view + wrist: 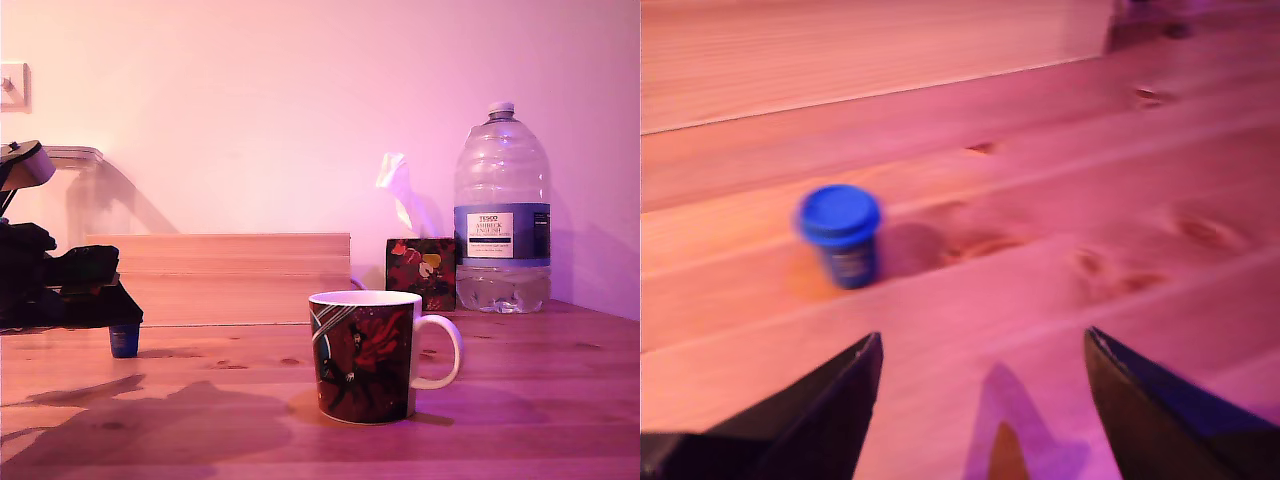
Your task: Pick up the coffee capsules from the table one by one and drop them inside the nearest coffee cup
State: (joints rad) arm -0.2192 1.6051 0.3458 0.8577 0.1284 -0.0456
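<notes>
- Jaws apart: gripper point(980, 345) shows two dark fingertips point(845, 400) spread wide with nothing between them, bare table point(1040, 300) in the gap.
- One blue coffee capsule point(841, 234) standing on its narrow end, wide rim up, ahead of the fingertips and off toward one of them, clear of both; blurred in the wrist view.
- Exterior view: same capsule point(124, 339) at about 9 o'clock from the coffee cup point(368, 355), well apart from it, right under the front edge of the black arm point(60, 285) at the exterior view's left.
- One cup, upright on the table point(230, 390), handle toward 3 o'clock, white inside; contents can't be seen from this angle.
- Open tabletop between capsule and cup, only knots and shadows.
- One pale wooden box point(230, 270) behind, around 11 o'clock from the cup, running along the wall.
- One floral tissue box point(421, 270) with a tissue sticking up, at 1 o'clock from the cup.
- One big clear water bottle point(501, 215), just beside the tissue box, at 2 o'clock.
- Counts: 1 capsule seen, 1 cup, 1 gripper.
</notes>
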